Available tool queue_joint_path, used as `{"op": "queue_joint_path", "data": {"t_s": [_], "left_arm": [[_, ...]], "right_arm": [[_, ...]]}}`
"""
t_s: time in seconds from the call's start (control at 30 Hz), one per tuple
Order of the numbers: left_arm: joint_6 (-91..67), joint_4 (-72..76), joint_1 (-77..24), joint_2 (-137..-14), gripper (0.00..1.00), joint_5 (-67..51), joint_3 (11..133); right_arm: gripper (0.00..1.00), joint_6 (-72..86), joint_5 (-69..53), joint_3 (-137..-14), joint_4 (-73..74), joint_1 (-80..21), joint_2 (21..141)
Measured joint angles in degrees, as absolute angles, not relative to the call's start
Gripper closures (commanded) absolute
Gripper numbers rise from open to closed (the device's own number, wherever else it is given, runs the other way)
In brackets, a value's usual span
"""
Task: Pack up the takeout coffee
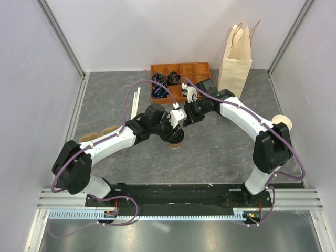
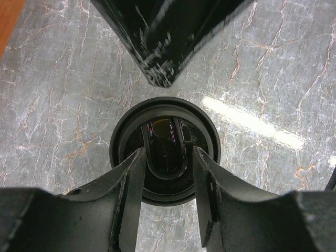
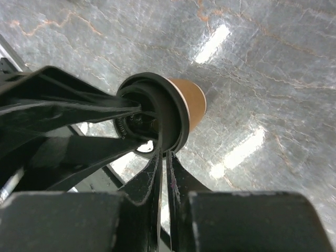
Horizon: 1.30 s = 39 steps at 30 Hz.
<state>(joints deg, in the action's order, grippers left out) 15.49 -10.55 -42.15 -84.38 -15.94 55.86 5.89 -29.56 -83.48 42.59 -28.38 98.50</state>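
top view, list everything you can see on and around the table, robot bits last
takeout coffee: 1, tan with a black lid, table centre, under both grippers
paper bag: 1, cream, upright, far right
tray: 1, orange-brown, compartments, far centre
black items: count unclear, in the tray's left compartments
white sticks: count unclear, left of the tray
pulp carrier: 1, brown, left, partly hidden by the left arm
lidless cup: 1, pale, right, beside the right arm
table: 1, grey marble
left gripper: black, jaws apart over the lid
right gripper: black, jaws nearly together at the lid's rim
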Motion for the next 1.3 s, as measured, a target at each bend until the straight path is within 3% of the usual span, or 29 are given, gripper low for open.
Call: {"op": "queue_joint_path", "data": {"t_s": [0.27,0.53,0.93,1.3], "left_arm": [[15.53,-10.02,-42.11,-84.73,0.53,-15.42,55.83],[15.99,-8.38,-42.19,-84.73,0.53,-15.2,55.07],[16.05,-8.03,-42.19,-84.75,0.54,-15.2,54.96],[16.21,-7.92,-42.06,-84.77,0.54,-15.07,54.74]], "right_arm": [[0.89,7.57,-30.79,-75.88,37.5,-29.52,101.47],[0.77,6.83,-29.32,-77.58,39.35,-28.03,101.47],[0.78,7.51,-28.45,-84.79,40.95,-27.42,100.01],[0.82,8.19,-28.05,-76.86,35.86,-30.96,102.39]]}}
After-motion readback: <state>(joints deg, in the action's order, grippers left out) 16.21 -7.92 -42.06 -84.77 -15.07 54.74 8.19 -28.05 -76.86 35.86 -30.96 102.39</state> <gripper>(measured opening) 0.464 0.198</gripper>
